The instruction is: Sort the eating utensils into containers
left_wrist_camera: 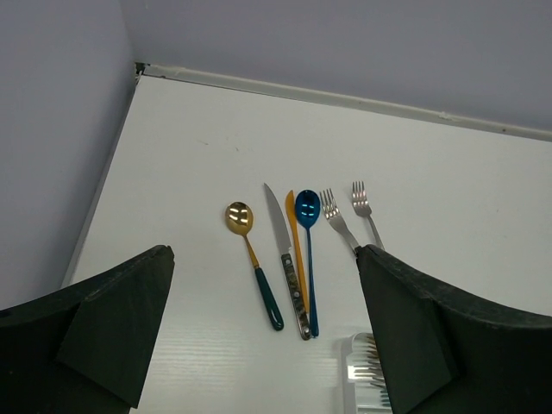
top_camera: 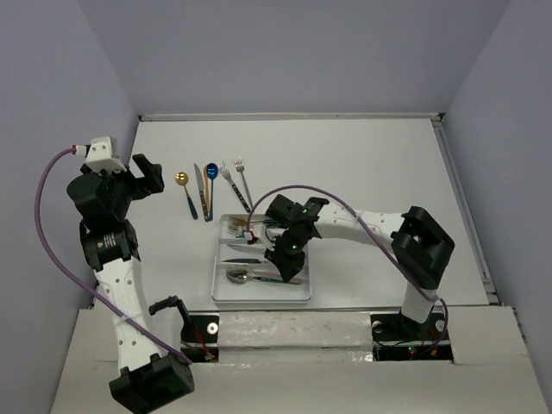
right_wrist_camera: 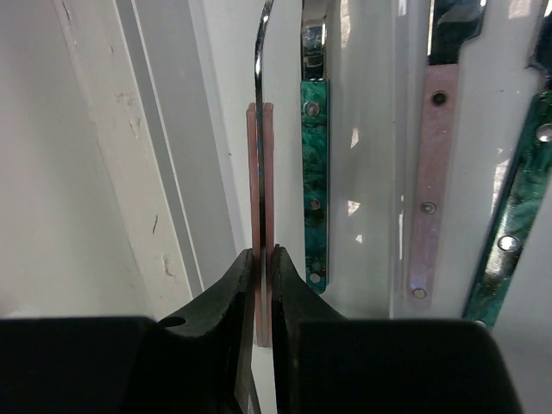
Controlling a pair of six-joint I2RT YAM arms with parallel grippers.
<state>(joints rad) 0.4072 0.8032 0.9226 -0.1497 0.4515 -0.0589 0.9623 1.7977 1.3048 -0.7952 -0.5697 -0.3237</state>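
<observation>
One view only, right wrist: right claw [right_wrist_camera: 263,255] pinching pink-handled utensil [right_wrist_camera: 268,172] edge-on.

You've a gold spoon [left_wrist_camera: 239,216] with teal handle, blue spoon [left_wrist_camera: 308,207], silver forks [left_wrist_camera: 334,221], pink handle [right_wrist_camera: 268,172], green marbled handle [right_wrist_camera: 315,172], white tray [top_camera: 220,290], white table [top_camera: 345,155]

White three-compartment tray [top_camera: 259,293], utensils laid inside, pink-handled utensil [right_wrist_camera: 267,172] gripped on edge by the right hand [right_wrist_camera: 263,254], gold spoon [left_wrist_camera: 239,216], knife [left_wrist_camera: 278,226], blue spoon [left_wrist_camera: 308,207], two forks [left_wrist_camera: 329,207] ranged beyond.

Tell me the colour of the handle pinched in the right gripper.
Pink handle, held by the right gripper; the right wrist view shows it best.
</observation>
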